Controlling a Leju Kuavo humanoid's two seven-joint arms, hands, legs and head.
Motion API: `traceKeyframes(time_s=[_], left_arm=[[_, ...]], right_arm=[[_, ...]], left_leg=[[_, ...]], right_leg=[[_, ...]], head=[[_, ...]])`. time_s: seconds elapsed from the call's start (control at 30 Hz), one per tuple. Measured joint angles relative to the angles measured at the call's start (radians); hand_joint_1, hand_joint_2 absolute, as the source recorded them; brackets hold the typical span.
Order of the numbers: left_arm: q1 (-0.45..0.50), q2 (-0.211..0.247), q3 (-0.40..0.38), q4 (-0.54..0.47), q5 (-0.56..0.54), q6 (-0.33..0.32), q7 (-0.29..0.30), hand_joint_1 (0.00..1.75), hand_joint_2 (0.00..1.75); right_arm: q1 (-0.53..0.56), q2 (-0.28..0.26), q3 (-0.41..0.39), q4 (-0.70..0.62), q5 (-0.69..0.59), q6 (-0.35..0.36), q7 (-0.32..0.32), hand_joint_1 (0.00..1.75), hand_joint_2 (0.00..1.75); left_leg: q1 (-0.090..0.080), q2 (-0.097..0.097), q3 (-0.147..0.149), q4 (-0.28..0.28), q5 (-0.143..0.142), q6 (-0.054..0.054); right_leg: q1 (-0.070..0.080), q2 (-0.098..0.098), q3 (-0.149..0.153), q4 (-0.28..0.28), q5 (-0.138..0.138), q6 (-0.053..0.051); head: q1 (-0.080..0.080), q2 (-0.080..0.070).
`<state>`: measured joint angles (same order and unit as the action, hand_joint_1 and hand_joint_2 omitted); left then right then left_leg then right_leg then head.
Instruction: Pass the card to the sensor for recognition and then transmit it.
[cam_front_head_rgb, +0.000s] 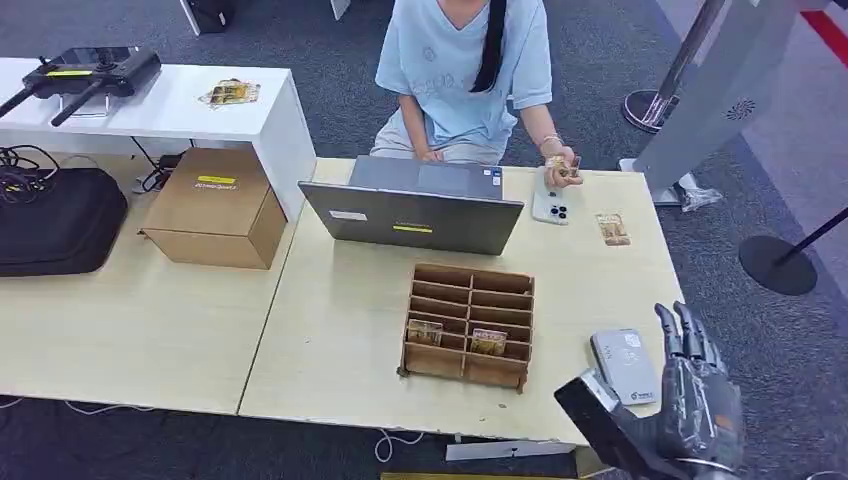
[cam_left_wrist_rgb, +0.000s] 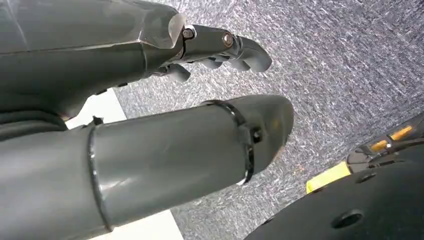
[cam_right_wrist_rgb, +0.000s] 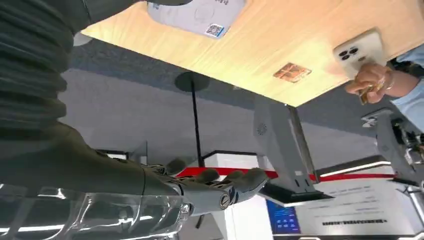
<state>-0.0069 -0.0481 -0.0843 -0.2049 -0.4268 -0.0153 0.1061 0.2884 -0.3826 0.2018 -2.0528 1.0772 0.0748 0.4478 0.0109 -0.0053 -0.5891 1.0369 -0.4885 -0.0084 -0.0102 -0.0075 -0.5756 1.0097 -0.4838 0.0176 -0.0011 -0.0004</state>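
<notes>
No card in my right hand (cam_front_head_rgb: 697, 400) yet, fingers loosely spread; card (cam_front_head_rgb: 613, 228) lies well beyond them, past the sensor (cam_front_head_rgb: 626, 365); I'd reach next.

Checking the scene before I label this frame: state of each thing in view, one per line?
Right hand: raised beside the table's corner, fingers apart, holding nothing.
Left hand: hanging over carpet, fingers curled, nothing in it.
Card reader: flat on the table, nothing on it.
Card: lying flat on the table, untouched.
Wooden organizer: upright, cards in two front slots.
Laptop: open, facing the person.
Phone: face down.
Person's hand: holding a small card.
</notes>
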Motion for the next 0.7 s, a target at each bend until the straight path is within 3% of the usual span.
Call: traceKeyframes(time_s=[0.03,0.07,0.17,0.27,0.33,0.37,0.4,0.47,0.53,0.57,0.6,0.7], left_arm=[[0.000,-0.001,0.000,0.000,-0.003,-0.001,0.000,0.00,0.00],[-0.001,-0.002,0.000,0.000,-0.006,-0.003,0.000,0.00,0.00],[-0.002,-0.006,0.000,0.000,-0.011,-0.006,0.000,0.00,0.00],[-0.002,-0.010,0.000,0.000,-0.021,-0.010,-0.002,0.00,0.00],[-0.005,-0.010,0.000,0.000,-0.027,-0.012,-0.006,0.00,0.00],[-0.007,-0.011,0.000,0.000,-0.031,-0.013,-0.008,0.00,0.00],[-0.009,-0.011,0.000,0.000,-0.035,-0.015,-0.011,0.00,0.00],[-0.014,-0.012,0.000,0.000,-0.042,-0.020,-0.011,0.00,0.00],[-0.019,-0.013,0.000,0.000,-0.048,-0.027,-0.012,0.00,0.00],[-0.020,-0.014,0.000,0.000,-0.052,-0.027,-0.012,0.00,0.00],[-0.022,-0.015,0.000,0.000,-0.053,-0.028,-0.012,0.00,0.00],[-0.027,-0.015,0.000,0.000,-0.059,-0.030,-0.012,0.00,0.00]], right_arm=[[-0.011,-0.001,0.005,0.003,0.004,0.000,0.002,0.82,1.75],[-0.022,-0.001,0.014,0.010,0.013,-0.001,0.001,0.63,1.75],[-0.054,-0.001,0.035,0.029,0.021,0.000,-0.009,0.63,1.75],[-0.090,0.000,0.055,0.054,0.029,0.005,-0.029,0.89,1.75],[-0.115,0.000,0.072,0.076,0.022,0.005,-0.042,1.48,1.75],[-0.124,0.000,0.081,0.087,0.021,0.005,-0.047,1.48,1.75],[-0.134,0.001,0.091,0.098,0.021,0.006,-0.048,1.33,1.75],[-0.150,0.006,0.111,0.117,0.025,0.008,-0.048,1.31,1.75],[-0.161,0.015,0.129,0.130,0.031,0.010,-0.048,0.73,1.75],[-0.165,0.020,0.136,0.134,0.031,0.010,-0.048,0.68,1.75],[-0.167,0.026,0.144,0.139,0.031,0.010,-0.048,0.49,1.75],[-0.175,0.044,0.163,0.148,0.034,0.019,-0.048,0.52,1.75]], left_leg=[[0.000,0.000,0.000,0.000,0.000,0.000],[0.000,0.001,0.000,0.000,0.000,0.000],[0.000,0.001,0.000,0.000,0.000,0.000],[0.000,0.001,0.000,0.000,0.000,0.000],[0.000,0.001,0.000,0.000,0.000,0.000],[0.000,0.001,0.000,0.000,0.000,0.000],[0.000,0.001,0.000,0.000,0.000,0.000],[0.000,0.001,0.000,0.000,0.000,0.000],[0.000,0.001,0.001,0.000,0.000,0.000],[0.000,0.001,0.001,0.000,0.000,0.000],[0.000,0.001,0.001,0.000,0.000,0.000],[0.000,0.001,0.001,0.000,0.000,0.000]], right_leg=[[0.000,0.000,0.000,0.000,0.000,0.000],[0.000,0.001,0.000,0.000,0.000,0.000],[0.000,0.001,0.000,0.000,0.000,0.000],[0.000,0.001,0.000,0.000,0.000,0.000],[0.000,0.001,0.000,0.000,0.000,0.000],[0.000,0.001,0.000,0.000,0.000,0.000],[0.000,0.001,0.000,0.000,0.000,0.000],[0.000,0.001,0.000,0.000,0.000,0.000],[0.000,0.001,0.000,0.000,0.000,0.000],[0.000,0.001,0.000,0.000,0.000,0.000],[0.000,0.001,0.000,0.000,0.000,0.000],[0.000,0.001,0.000,0.000,0.000,0.000]], head=[[0.000,0.000],[0.000,0.000],[0.000,0.000],[0.000,0.000],[0.000,0.000],[0.000,0.000],[0.000,0.000],[0.000,0.000],[0.000,0.000],[0.000,0.000],[0.000,0.000],[0.000,0.000]])
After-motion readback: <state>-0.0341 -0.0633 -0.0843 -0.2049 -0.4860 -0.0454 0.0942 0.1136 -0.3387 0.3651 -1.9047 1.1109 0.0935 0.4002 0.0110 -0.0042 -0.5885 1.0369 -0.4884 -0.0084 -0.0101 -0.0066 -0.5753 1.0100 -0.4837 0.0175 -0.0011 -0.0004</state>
